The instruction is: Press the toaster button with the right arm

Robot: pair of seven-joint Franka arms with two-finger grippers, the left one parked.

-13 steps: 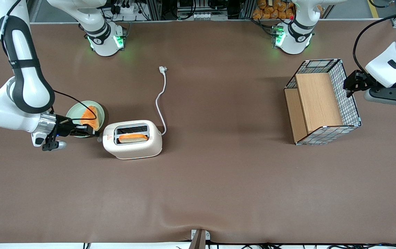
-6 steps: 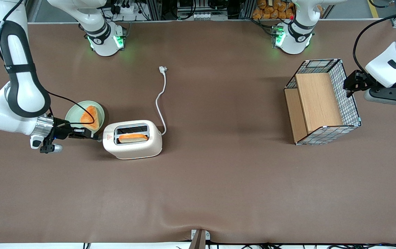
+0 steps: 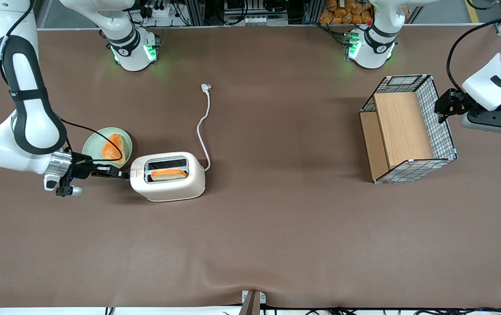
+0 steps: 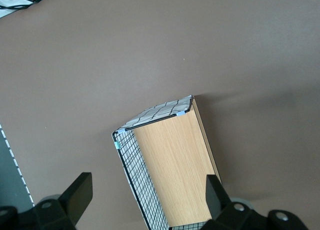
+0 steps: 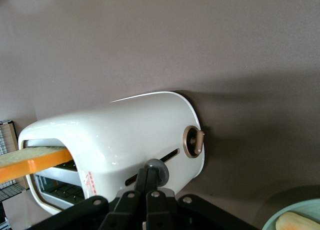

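We see a wide brown cloth-covered surface (image 3: 276, 227) under our white black-banded right arm (image 3: 31, 109). Just ahead of our slim black tool (image 3: 121, 175) sits the cream-white two-slot toaster (image 3: 169, 186), a bread slice (image 3: 168, 174) in one slot. The tool's fingers (image 5: 148, 182) are clenched together, touching the small grey toaster button (image 5: 157, 171). Pushing steadily along the slot should avoid slipping off.
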